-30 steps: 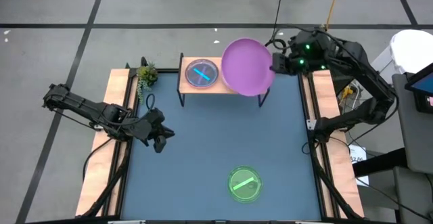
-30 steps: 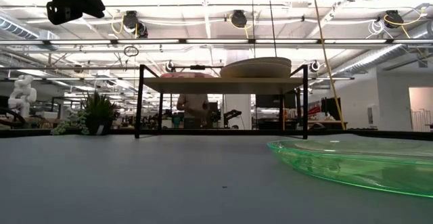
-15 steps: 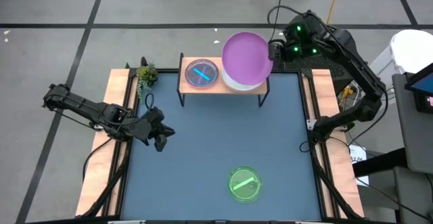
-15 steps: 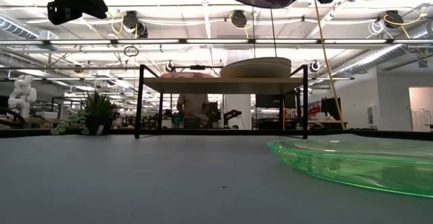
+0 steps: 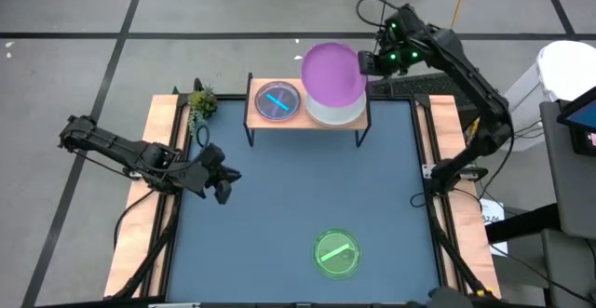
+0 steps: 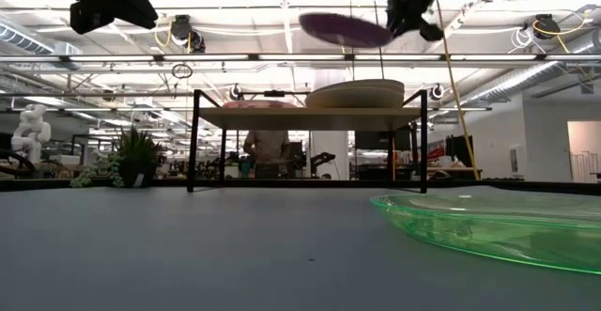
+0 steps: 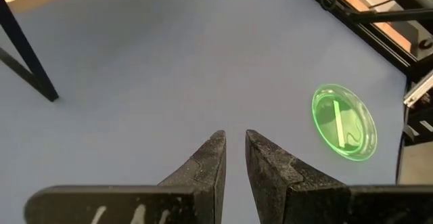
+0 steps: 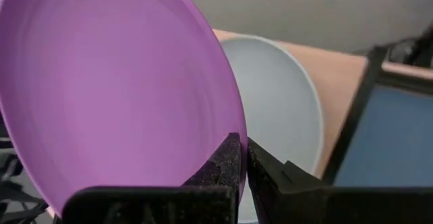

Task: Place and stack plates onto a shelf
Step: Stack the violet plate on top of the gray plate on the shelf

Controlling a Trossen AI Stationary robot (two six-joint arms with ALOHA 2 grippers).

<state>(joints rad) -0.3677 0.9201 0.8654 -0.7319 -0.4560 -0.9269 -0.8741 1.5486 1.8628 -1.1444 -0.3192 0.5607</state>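
Observation:
My right gripper (image 5: 366, 63) is shut on a large purple plate (image 5: 332, 71) and holds it in the air above the right half of the light-wood shelf (image 5: 307, 119). A white plate (image 5: 340, 114) lies on the shelf under it, and it also shows in the right wrist view (image 8: 284, 109). A small blue translucent plate (image 5: 277, 100) lies on the shelf's left half. A small green translucent plate (image 5: 336, 253) lies on the table near its front edge. My left gripper (image 5: 222, 181) is slightly open and empty above the table's left side. My right gripper pinches the purple plate's rim (image 8: 226, 126) between its two fingers, at the plate's right edge. The fingers come slanting down from the table's far right. The plate is lifted clear, slightly tilted, its hollow side up, above the white plate (image 6: 355, 93).
A small potted plant (image 5: 200, 103) stands at the table's far left corner beside the shelf. Wooden rails (image 5: 149, 206) run along the table's left and right sides. Bare blue table top (image 5: 307, 187) lies between the shelf and the green plate.
My right gripper has carried the purple plate down and toward the table's far edge, a little to the left. The plate now hangs lower over the shelf's right half and over the white plate.

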